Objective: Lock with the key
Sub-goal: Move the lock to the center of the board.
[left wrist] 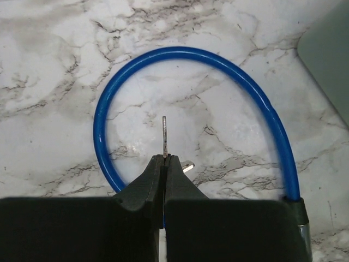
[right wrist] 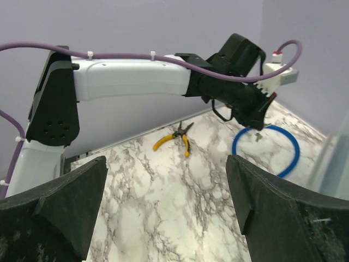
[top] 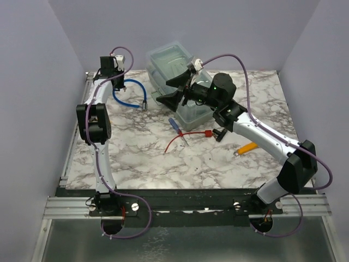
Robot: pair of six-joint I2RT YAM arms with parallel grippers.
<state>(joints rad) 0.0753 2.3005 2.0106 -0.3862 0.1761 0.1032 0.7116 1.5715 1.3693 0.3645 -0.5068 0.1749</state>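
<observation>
My left gripper [left wrist: 165,158] is shut on a thin silver key [left wrist: 165,134] whose blade sticks out past the fingertips. It hangs above the marble table inside a blue cable loop [left wrist: 109,98]. A second small metal piece [left wrist: 188,167] shows beside the fingertips. In the top view the left gripper [top: 112,73] is at the back left over the blue loop [top: 128,94]. My right gripper [top: 175,89] is wide open and empty beside the clear plastic box [top: 172,60]; it also shows in the right wrist view [right wrist: 166,202]. No brass padlock shows in any view.
A blue-and-red screwdriver [top: 176,125], a red wire [top: 185,137] and a yellow-handled tool [top: 246,147] lie mid-table. Yellow pliers [right wrist: 174,141] lie near the left wall. The cable's silver end [top: 144,103] lies left of the box.
</observation>
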